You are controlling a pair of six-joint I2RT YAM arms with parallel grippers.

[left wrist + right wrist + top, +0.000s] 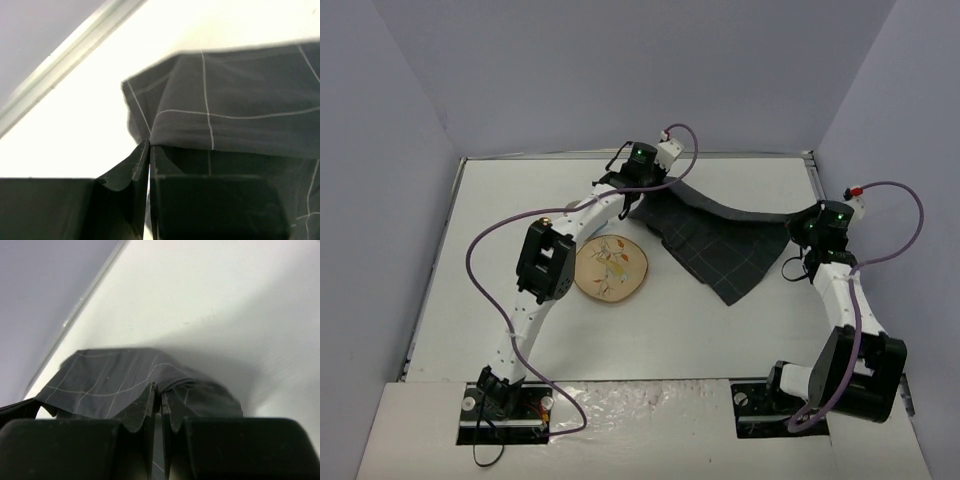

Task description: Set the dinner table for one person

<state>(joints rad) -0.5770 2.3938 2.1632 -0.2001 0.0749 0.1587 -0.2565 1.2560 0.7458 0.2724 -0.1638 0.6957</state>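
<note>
my left gripper (638, 182) grips the cloth (720, 250) at upper centre, and my right gripper (815, 228) grips it at centre right. it stretches left to right between them, just over the table (700, 340).

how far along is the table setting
Early. Done: a plate lies on the table. In hand: the left pincer and right pincer are each shut on an edge of the cloth, which is rumpled beside the plate. To do: spreading the cloth flat and placing the plate; no cutlery is in view.
</note>
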